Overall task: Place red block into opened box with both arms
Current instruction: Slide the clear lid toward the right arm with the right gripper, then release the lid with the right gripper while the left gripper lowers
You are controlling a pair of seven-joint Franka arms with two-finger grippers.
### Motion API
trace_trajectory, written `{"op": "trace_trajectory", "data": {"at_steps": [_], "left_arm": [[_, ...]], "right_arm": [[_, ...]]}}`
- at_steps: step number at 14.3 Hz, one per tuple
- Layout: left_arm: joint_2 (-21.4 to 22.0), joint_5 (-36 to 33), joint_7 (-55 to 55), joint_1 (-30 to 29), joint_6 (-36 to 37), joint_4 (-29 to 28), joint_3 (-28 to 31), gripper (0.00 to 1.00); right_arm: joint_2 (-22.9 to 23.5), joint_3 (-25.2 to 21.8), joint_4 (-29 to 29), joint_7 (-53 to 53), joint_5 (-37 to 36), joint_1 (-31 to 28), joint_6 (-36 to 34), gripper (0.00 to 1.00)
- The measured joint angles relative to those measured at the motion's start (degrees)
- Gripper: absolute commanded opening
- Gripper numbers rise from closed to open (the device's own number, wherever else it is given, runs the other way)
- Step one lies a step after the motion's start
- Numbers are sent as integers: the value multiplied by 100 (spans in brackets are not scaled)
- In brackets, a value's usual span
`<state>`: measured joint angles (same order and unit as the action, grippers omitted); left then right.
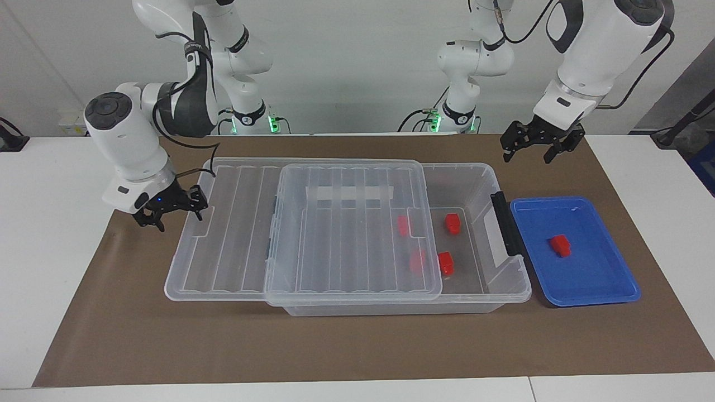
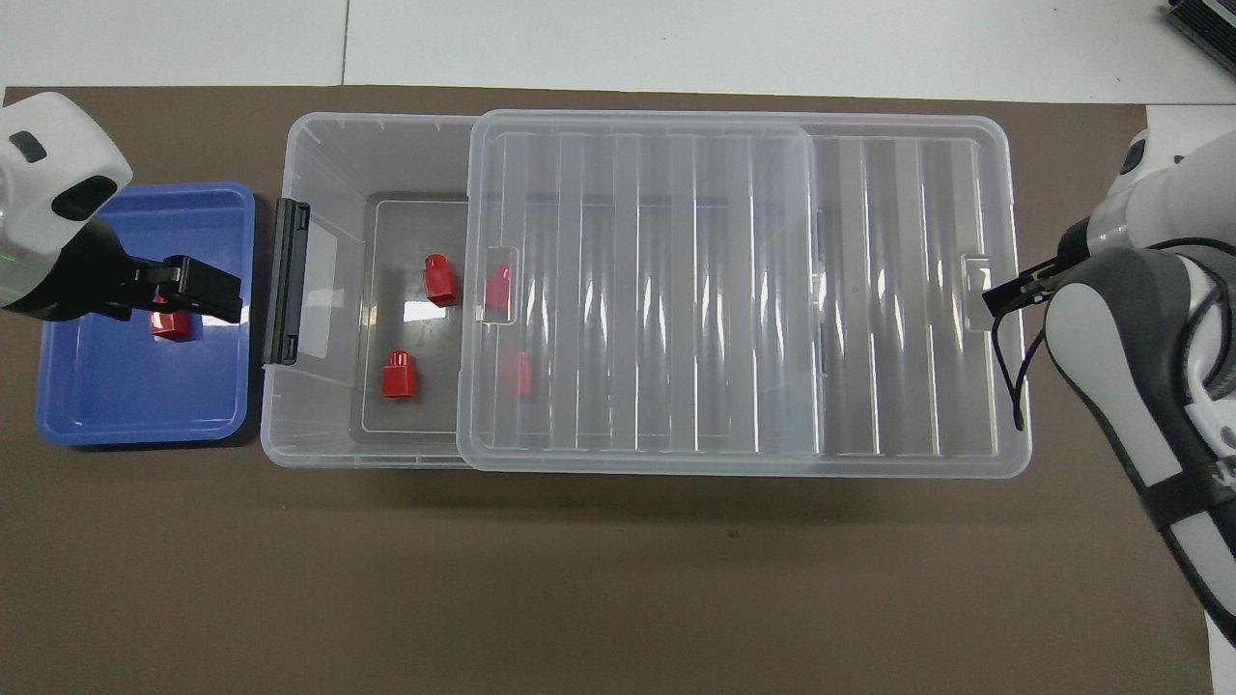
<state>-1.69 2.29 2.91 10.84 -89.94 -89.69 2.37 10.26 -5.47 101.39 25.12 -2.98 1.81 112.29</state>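
Observation:
The red block (image 1: 560,245) lies in a blue tray (image 1: 592,285) beside the box's latch end. My left gripper (image 1: 533,148) hangs open and empty above the table; from overhead it partly covers the block (image 2: 170,323). The clear box (image 1: 505,279) stands half uncovered. Its ribbed lid (image 1: 346,234) is slid out past the box toward the right arm's end. My right gripper (image 1: 172,211) is at the lid's outer end rim with its fingers spread, one fingertip (image 1: 198,203) against the rim near the lid tab (image 2: 975,275).
Several red blocks lie inside the box: two in the uncovered part (image 1: 452,223) (image 1: 446,263), two more seen through the lid (image 1: 403,224) (image 1: 416,261). A dark grey latch (image 1: 504,223) stands on the box end by the tray. A brown mat (image 1: 357,346) covers the table.

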Motion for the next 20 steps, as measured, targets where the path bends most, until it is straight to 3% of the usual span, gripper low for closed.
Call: {"op": "trace_trajectory", "data": {"at_steps": [3, 20], "left_arm": [[0, 0, 0, 0, 0, 0, 0, 100], [17, -9, 8, -1, 50, -10, 5, 100]], "right_arm": [[0, -208, -2, 379, 0, -7, 0, 90], [-35, -346, -19, 616, 2, -4, -65, 93]]}}
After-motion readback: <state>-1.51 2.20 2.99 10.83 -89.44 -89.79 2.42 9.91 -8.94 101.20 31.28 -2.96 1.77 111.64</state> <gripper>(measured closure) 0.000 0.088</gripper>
